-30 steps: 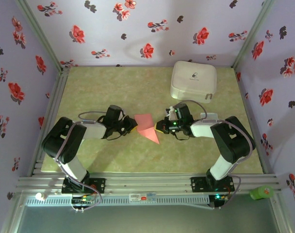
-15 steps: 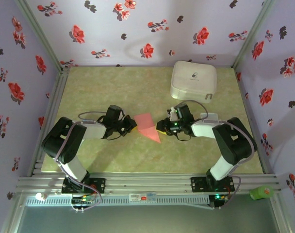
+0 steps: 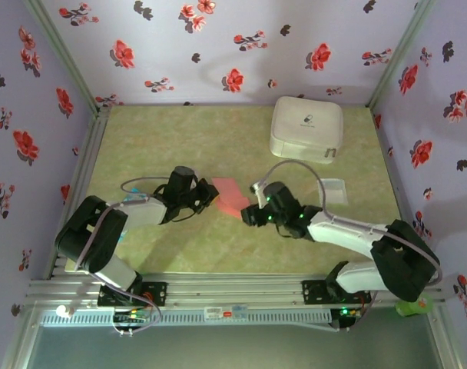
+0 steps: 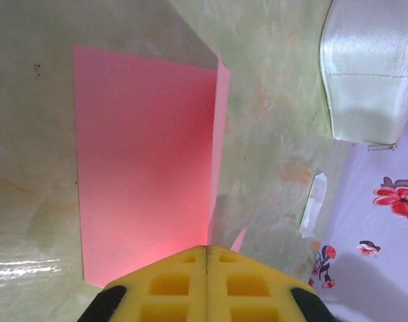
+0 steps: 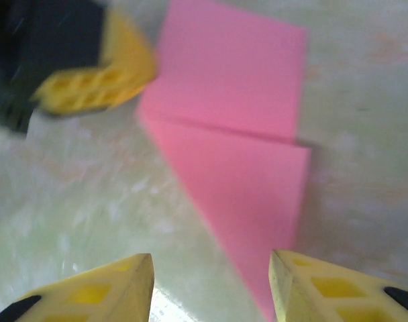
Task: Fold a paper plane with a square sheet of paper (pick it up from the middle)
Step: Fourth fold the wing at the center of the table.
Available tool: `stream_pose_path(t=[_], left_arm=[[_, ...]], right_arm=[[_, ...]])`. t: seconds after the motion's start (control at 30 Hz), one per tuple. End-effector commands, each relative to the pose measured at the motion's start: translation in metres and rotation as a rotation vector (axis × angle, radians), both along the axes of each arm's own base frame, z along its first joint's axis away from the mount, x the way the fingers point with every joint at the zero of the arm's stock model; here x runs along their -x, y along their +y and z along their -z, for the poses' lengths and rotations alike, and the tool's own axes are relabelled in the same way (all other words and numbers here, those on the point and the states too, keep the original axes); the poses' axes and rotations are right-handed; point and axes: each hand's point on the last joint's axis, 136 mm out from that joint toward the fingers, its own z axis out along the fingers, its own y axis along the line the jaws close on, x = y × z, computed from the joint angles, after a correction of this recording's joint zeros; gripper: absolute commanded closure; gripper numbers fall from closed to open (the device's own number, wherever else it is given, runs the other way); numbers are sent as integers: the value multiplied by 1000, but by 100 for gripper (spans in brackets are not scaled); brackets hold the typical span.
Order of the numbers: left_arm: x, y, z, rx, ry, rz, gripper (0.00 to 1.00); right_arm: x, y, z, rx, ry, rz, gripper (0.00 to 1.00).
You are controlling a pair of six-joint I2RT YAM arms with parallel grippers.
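Note:
The salmon-red sheet of paper (image 3: 230,196) lies partly folded on the table, a rectangle running into a pointed flap (image 5: 247,188). In the left wrist view the sheet (image 4: 143,154) has a raised edge that runs straight into the seam of my yellow pads. My left gripper (image 3: 211,198) (image 4: 207,249) is shut at the sheet's left edge, pinching it there. My right gripper (image 3: 249,216) (image 5: 211,258) stands open just near of the pointed flap, and the flap's tip reaches toward its right finger (image 5: 304,275). Nothing sits between its fingers.
A white rounded-square case (image 3: 306,128) (image 4: 372,67) stands at the back right. A small clear plastic piece (image 3: 333,192) (image 4: 313,204) lies behind the right arm. Metal frame rails (image 3: 233,288) border the near edge, and flowered walls close in the sides.
My right gripper has opened, let go of the paper's right side and risen a little. My left gripper has closed fully at the paper's left edge.

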Motion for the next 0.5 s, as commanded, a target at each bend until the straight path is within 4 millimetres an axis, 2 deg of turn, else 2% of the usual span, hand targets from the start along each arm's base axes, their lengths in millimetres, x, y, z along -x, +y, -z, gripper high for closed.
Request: stream_pose_path(t=[0.0,0.23,0.47], left_arm=[[1,0,-9,6,-16,-18,100],[3,-3,-10,-4,-24,5,100],[3,-5,-16,8,-40,15,100]], right_arm=[[-19,-6,-9,100,-281,1,52],[-5,6,2,173,-308,-135,53],[-2,5,4,175,-327,-126,53]])
